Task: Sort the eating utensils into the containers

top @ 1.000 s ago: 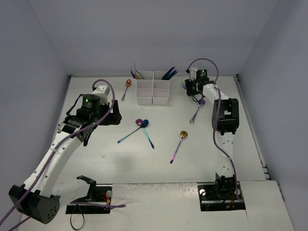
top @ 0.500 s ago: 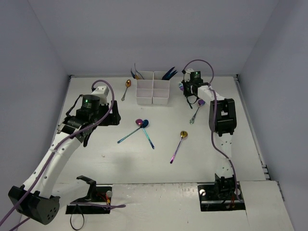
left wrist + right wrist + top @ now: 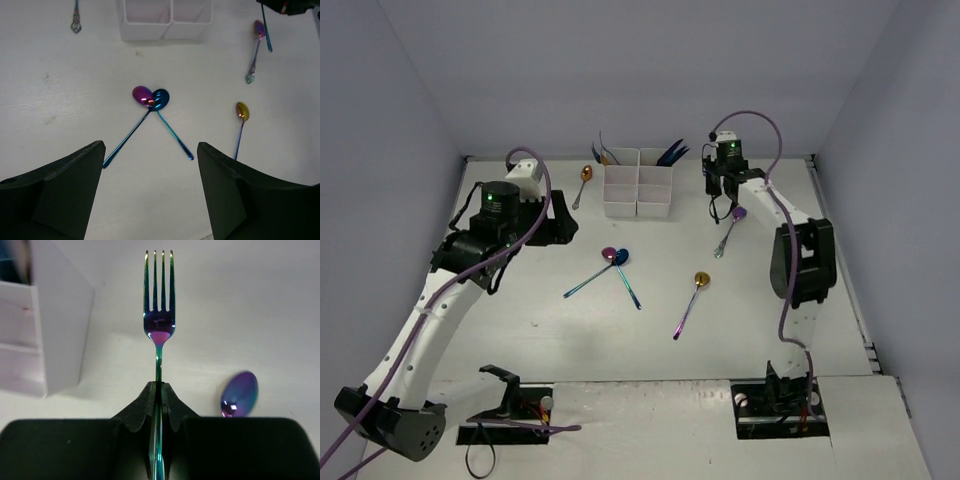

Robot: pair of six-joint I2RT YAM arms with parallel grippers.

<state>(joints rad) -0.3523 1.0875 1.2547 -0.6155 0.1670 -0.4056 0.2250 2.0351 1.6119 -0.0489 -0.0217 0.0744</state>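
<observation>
- My right hand [image 3: 158,390] is pinched shut on the stem of a rainbow fork [image 3: 159,315], whose prongs point away from my fingers.
- That hand is near the far edge of the bench [image 3: 570,330], just right of the white box [image 3: 638,183].
- The box, six square compartments, stands at about the middle of the far edge.
- Blue pieces [image 3: 670,154] stick out of its far right compartment, and a few more pieces [image 3: 601,150] out of its far left one.
- A purple spoon [image 3: 240,394] lies flat on the bench beside the fork, on the side toward the right edge.
- My left hand [image 3: 150,165] is spread wide and has hold of nothing. It hangs over the left half of the bench, clear of the surface.
- In front of it a purple-bowled spoon [image 3: 142,95] and a blue spoon [image 3: 161,98] lie mid-bench, bowls touching and handles splayed toward the near edge.
- A gold spoon [image 3: 242,111] lies apart from that pair, toward the right edge.
- A copper spoon [image 3: 585,173] lies just left of the box, near the far edge.
</observation>
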